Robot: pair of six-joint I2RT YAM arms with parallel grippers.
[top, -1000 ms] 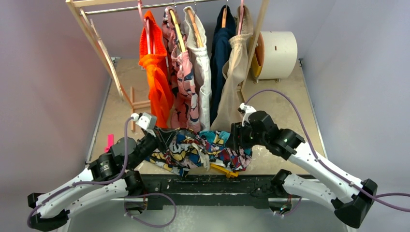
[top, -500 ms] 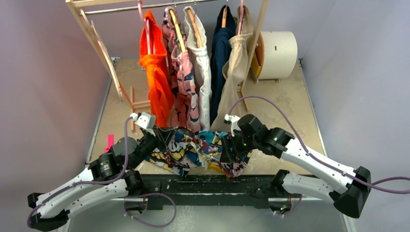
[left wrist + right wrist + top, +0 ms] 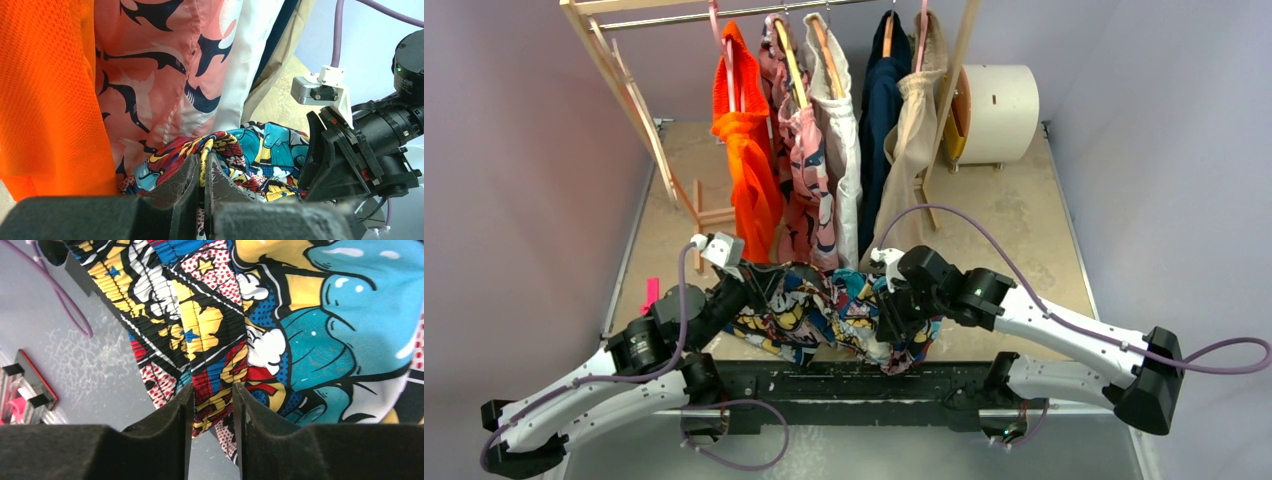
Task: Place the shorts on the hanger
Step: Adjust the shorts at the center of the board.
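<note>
Shorts (image 3: 824,310): comic print, slung between arms. Left pincer (image 3: 202,172) clamped on waistband edge; right pincer (image 3: 210,400) closing on folded cloth. I'd want firm grips, waistband taut; hanger unseen.

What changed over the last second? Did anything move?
The right arm moved down toward the near table edge, its jaws dragging that side of the shorts along and bunching them. The left arm stayed put, jaws clamped on the shorts; the hanging clothes did not move.
</note>
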